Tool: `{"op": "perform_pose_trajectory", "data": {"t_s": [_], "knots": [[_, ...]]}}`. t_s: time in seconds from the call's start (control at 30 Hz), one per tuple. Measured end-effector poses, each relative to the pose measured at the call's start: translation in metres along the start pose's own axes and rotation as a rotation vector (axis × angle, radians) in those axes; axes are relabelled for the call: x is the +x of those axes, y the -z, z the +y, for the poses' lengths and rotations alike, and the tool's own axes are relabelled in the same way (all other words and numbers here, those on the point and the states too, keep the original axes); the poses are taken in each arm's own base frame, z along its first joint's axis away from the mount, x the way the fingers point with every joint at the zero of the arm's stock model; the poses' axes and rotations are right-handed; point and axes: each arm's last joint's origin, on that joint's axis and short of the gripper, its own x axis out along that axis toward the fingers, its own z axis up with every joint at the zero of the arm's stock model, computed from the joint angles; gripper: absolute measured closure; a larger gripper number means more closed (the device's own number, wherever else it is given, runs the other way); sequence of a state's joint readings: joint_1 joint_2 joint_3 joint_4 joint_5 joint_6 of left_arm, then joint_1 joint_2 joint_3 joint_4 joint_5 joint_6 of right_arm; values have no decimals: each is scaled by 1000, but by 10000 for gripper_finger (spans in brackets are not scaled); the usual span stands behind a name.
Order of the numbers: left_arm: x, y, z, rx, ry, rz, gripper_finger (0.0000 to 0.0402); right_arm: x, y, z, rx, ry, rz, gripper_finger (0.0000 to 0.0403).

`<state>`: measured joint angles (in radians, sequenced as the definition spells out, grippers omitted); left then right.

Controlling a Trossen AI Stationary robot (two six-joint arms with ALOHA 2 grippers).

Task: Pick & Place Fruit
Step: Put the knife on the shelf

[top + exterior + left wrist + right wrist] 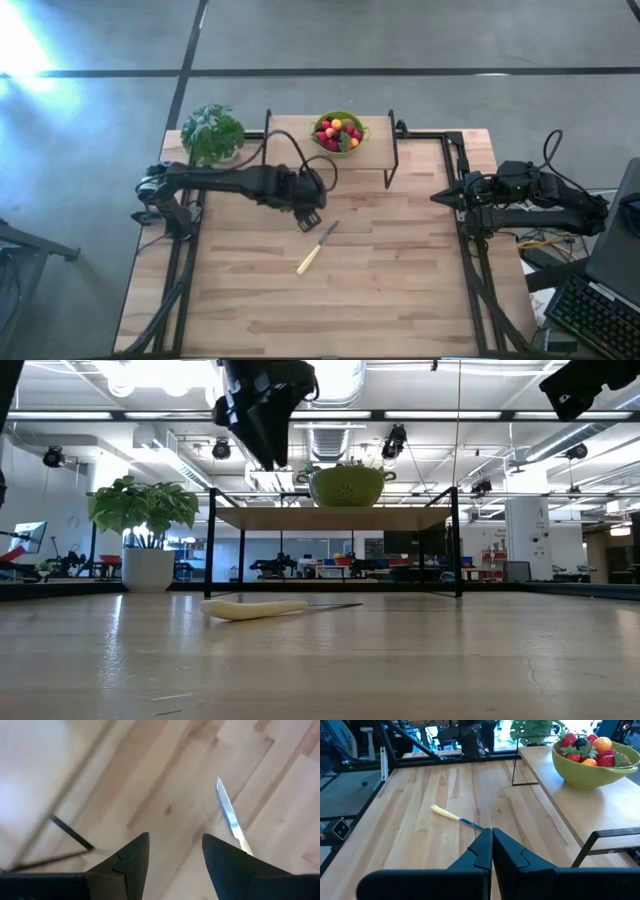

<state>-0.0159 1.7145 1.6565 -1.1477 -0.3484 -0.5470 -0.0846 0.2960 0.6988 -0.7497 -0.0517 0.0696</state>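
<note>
**Many fruit pieces in the green bowl, left arm over the knife**

Many small pieces of fruit (337,134), mostly red with a few orange and one dark, sit piled in a green bowl (585,774). We see the bowl standing on a low raised shelf (375,155) at the far side of the surface (400,280).

Near the middle of the surface lies a pale-handled knife (317,249), flat, well apart from the bowl.

We note the left gripper (310,219) hanging above the surface just beside the knife's blade end, fingers (131,862) spread and holding nothing.

The right gripper (438,198) waits at the right edge, fingers pressed together, empty.

A potted plant (212,133) stands at the far left corner.
</note>
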Motion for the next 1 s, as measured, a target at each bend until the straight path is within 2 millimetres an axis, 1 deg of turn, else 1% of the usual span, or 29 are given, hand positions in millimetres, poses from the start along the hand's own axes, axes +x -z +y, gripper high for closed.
{"op": "perform_pose_trajectory", "data": {"t_s": [0.2,0.37,0.57,0.7,0.8,0.9,1.0], "knots": [[12,23,-18,-24,47,81,213,0,0,0,0,0,0,394],[26,40,-31,-91,83,110,213,0,0,0,0,0,-1,394],[48,57,-46,-106,210,135,213,0,0,0,0,0,0,394],[62,72,-54,-119,299,176,213,0,0,0,0,0,0,394],[71,83,-58,-154,331,184,213,0,0,0,0,0,-1,394],[79,92,-60,-178,341,190,213,0,0,0,0,0,-1,394],[83,98,-64,-190,377,177,213,0,0,0,0,0,0,394]]}}
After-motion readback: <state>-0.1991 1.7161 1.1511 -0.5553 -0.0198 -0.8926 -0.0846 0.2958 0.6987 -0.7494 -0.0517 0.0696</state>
